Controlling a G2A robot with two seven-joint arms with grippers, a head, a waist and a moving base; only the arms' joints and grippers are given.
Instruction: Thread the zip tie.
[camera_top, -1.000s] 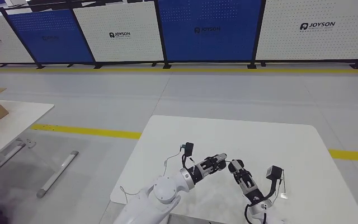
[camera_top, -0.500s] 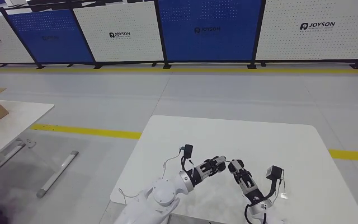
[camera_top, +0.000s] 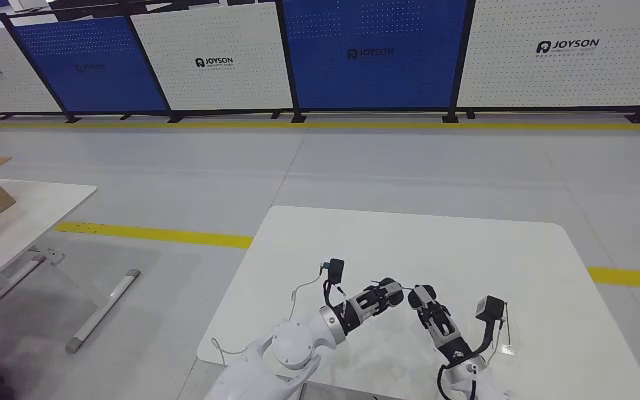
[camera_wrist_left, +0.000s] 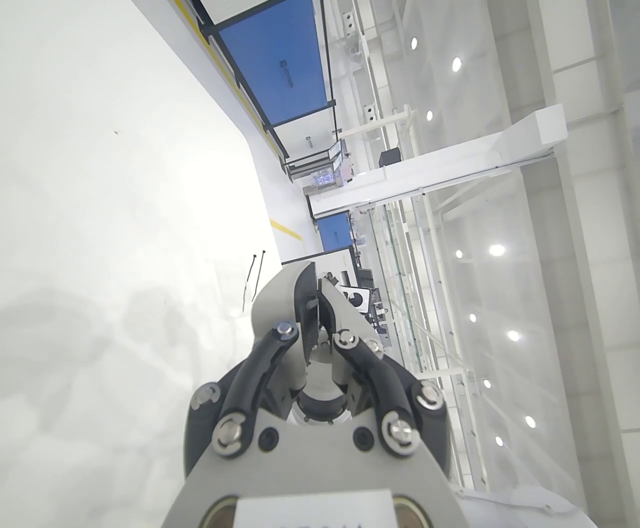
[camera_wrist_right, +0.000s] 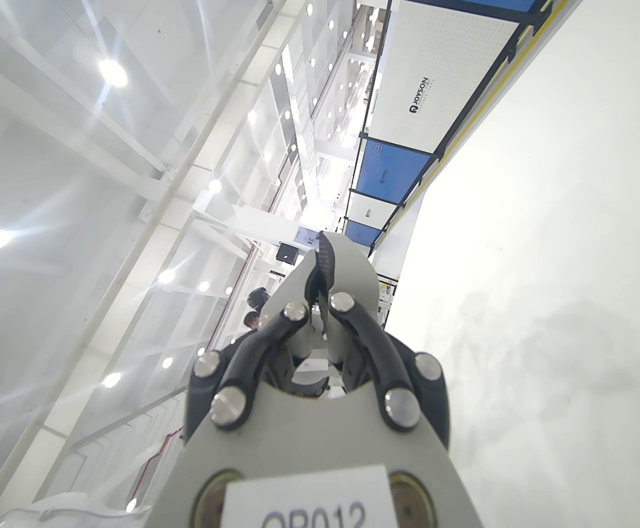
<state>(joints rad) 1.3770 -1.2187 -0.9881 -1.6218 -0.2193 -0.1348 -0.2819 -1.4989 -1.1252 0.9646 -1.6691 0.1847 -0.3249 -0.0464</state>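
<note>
Two thin black zip ties (camera_wrist_left: 251, 280) lie side by side on the white table (camera_top: 500, 250), a short way beyond my left gripper (camera_wrist_left: 316, 295). That gripper is shut, pads pressed together, and I cannot make out anything between them. My right gripper (camera_wrist_right: 322, 272) is shut as well, with a thin dark zip tie running from its pads across to the left gripper. From above, the left gripper (camera_top: 388, 294) and the right gripper (camera_top: 421, 296) hover tip to tip near the table's front edge, a small gap between them.
The white tabletop (camera_wrist_left: 100, 175) stretches bare far and right of the grippers. Its front edge (camera_top: 230, 360) lies close under the arms. A second white table (camera_top: 30, 210) stands far left, and blue and white partition panels (camera_top: 375, 55) line the back.
My left gripper has drawn back slightly toward the table's front and left. The right arm has stayed where it was.
</note>
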